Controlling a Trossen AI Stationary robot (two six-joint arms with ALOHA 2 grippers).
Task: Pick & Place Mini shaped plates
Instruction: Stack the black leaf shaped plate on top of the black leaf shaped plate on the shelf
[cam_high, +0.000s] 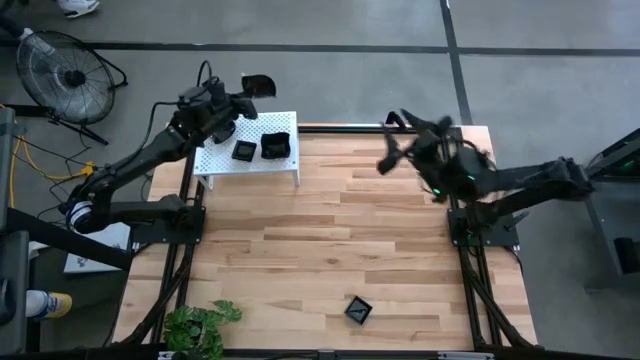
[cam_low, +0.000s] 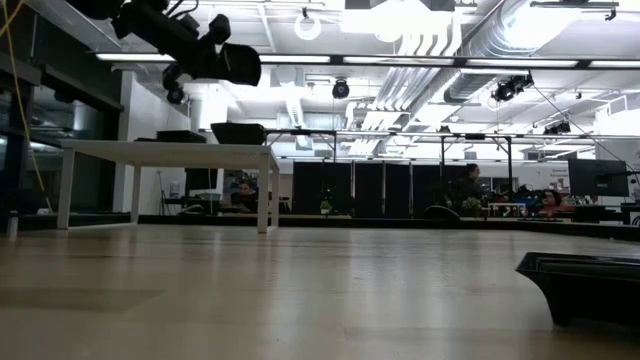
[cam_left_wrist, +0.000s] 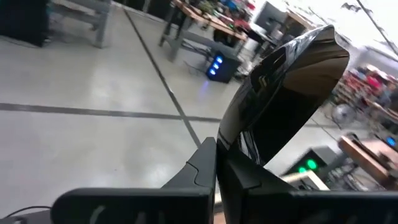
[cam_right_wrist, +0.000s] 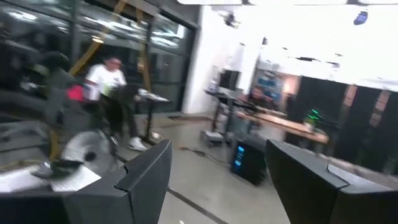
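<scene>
My left gripper (cam_high: 243, 95) hangs above and just beyond the far edge of the white perforated shelf (cam_high: 215, 160), shut on a glossy black mini plate (cam_left_wrist: 286, 93). In the low view that plate (cam_low: 238, 66) shows high above the shelf (cam_low: 165, 150). Two more black plates (cam_high: 244, 150) (cam_high: 275, 146) lie on the shelf top. Another plate (cam_high: 358, 309) lies on the table near its front edge, and it also shows in the low view (cam_low: 585, 285). My right gripper (cam_high: 392, 152) hovers open and holds nothing over the table's far right, as its own view (cam_right_wrist: 217, 180) confirms. My left gripper pinches the plate's rim (cam_left_wrist: 227, 140) between its two fingers (cam_left_wrist: 199, 165). The fingers reach roughly level toward the right, angled slightly to the table's far side. The plate sticks out past the fingertips, its faces to either side, lifted clear of the shelf and table.
A potted plant (cam_high: 200, 325) stands at the table's front left corner. A floor fan (cam_high: 65, 75) stands beyond the table's far left. A person (cam_right_wrist: 106, 81) in a white top is in the room behind. Bare wood (cam_high: 330, 230) spans the table's middle.
</scene>
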